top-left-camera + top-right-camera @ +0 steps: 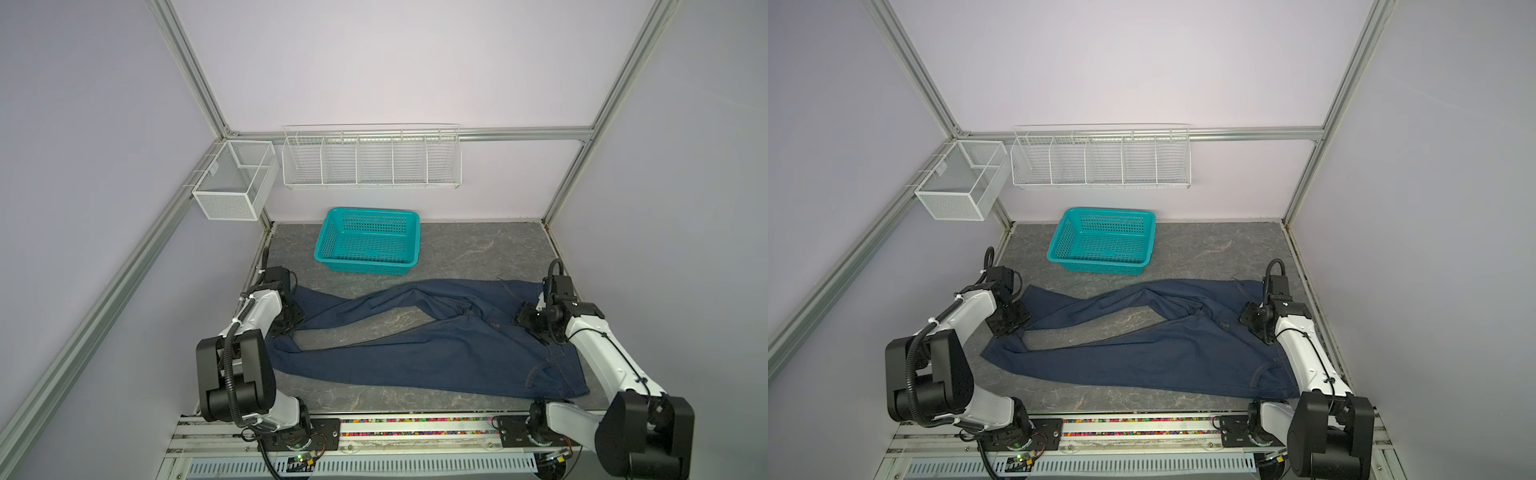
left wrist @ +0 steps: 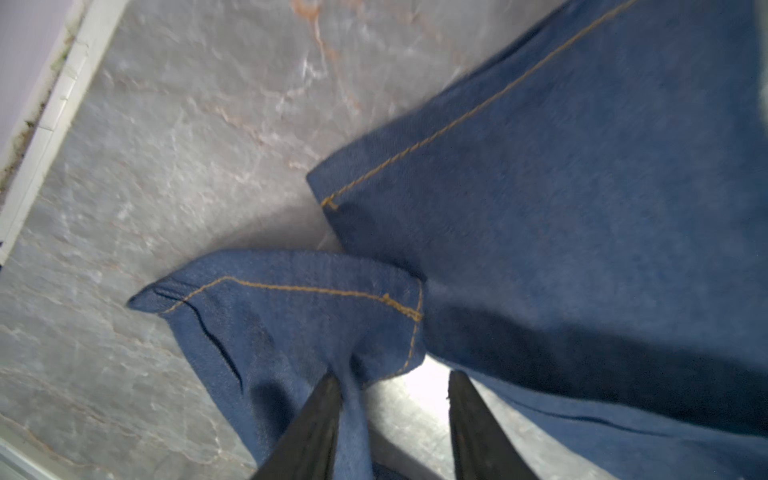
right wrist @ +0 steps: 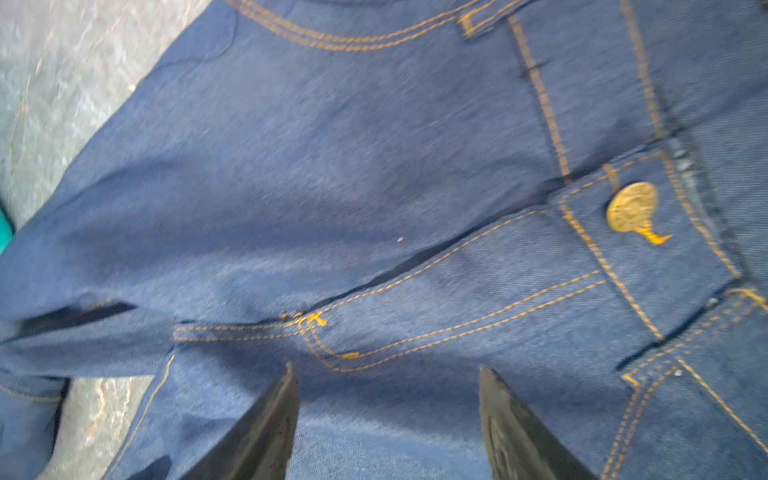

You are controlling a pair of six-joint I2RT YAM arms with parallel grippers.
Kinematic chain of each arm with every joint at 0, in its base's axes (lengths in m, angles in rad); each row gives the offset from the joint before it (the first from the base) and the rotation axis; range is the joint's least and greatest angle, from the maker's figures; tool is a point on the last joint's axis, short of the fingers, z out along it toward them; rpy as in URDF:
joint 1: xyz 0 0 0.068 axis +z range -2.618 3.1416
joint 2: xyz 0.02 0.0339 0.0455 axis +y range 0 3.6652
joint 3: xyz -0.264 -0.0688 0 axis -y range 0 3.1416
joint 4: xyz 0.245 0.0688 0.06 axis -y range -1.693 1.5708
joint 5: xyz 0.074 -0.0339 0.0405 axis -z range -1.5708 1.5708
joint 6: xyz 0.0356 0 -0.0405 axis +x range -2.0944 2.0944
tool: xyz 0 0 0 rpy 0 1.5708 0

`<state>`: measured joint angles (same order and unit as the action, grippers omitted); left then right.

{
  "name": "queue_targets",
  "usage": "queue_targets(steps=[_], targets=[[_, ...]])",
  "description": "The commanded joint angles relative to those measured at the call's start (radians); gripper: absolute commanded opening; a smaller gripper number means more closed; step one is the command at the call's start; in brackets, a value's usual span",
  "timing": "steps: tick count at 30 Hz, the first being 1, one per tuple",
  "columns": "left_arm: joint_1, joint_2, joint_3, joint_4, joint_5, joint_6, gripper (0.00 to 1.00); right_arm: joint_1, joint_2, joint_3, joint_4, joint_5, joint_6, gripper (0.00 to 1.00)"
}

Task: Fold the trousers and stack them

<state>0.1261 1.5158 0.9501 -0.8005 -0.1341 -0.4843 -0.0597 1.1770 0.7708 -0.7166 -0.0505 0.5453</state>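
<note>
- Risk, shallow pinch: the left gripper is seen w/ jaws spread. Only a thin edge of the near cuff sits btw. them, against one finger, and bare table shows in the rest of the gap. If closed as is, the hem could be lost on lift.
- Risk, one leg only: the 2nd leg's hem lies beyond the jaw tips, not btw. them. A single leg may get picked, so the fold would come out skewed.
- Risk, top layer only: the right gripper is held w/ jaws wide apart over the fly area, and nothing is pinched. Contact w/ the cloth can't be told. Denim is stacked thick there (fly, waistband, pocket), so one layer alone may be caught, or the pads may skid off.
- Risk, drag: if the ends are raised unevenly, the heavier waist end could be dragged and more creases added.
- Look: the trousers are dark navy denim w/ yellow-tan stitching. A brass-coloured button is seen ahead of the right jaws, off to one side.
- Place: they are laid across the table btw. the two grippers, cuffs at the left jaws and waist at the right jaws. The legs are splayed in a V w/ bare table btw. them, and the far leg is twisted and creased near the crotch. Judged not folded yet.
- The teal basket stands well beyond both sets of jaws, apart from the cloth.
</note>
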Motion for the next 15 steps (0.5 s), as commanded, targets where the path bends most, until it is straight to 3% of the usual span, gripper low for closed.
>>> queue_targets(steps=[1, 15], targets=[[-0.006, 0.035, 0.029, -0.003, -0.009, 0.006, 0.41, 0.029, 0.018, -0.016, 0.01, -0.019, 0.007, 0.7], [-0.008, 0.131, 0.016, -0.013, -0.129, 0.088, 0.35, 0.076, 0.071, -0.022, 0.048, -0.029, 0.007, 0.7]])
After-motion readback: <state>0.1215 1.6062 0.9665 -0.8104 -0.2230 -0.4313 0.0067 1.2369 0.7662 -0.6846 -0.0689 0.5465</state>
